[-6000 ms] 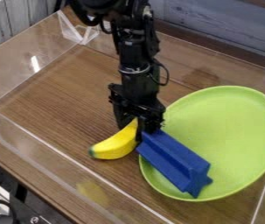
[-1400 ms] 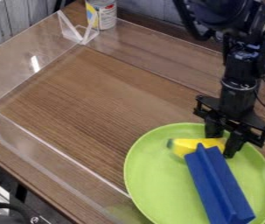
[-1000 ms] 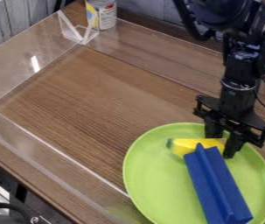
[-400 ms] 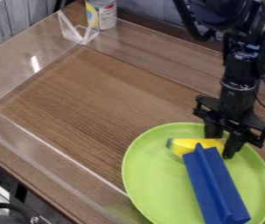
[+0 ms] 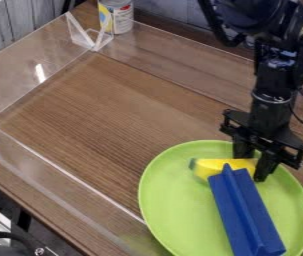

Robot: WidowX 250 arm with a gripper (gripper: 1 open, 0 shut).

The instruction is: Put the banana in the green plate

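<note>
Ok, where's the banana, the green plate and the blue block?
banana (image 5: 218,166), camera view, its yellow end left of the gripper.
green plate (image 5: 170,197), camera view, bare left side.
blue block (image 5: 247,214), camera view, its top face.

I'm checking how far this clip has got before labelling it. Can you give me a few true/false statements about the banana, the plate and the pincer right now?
1. The banana lies inside the green plate. True.
2. The blue block sits on the bare wooden table, away from the plate. False: it lies in the plate, right beside the banana.
3. The pincer is raised high above the plate with its fingers spread wide. False: it is down at the plate, shut on the banana's end.
4. A bottle with a yellow label stands at the far edge of the table. True.
5. The plate is upside down. False: it sits rim up, holding both items.
</note>
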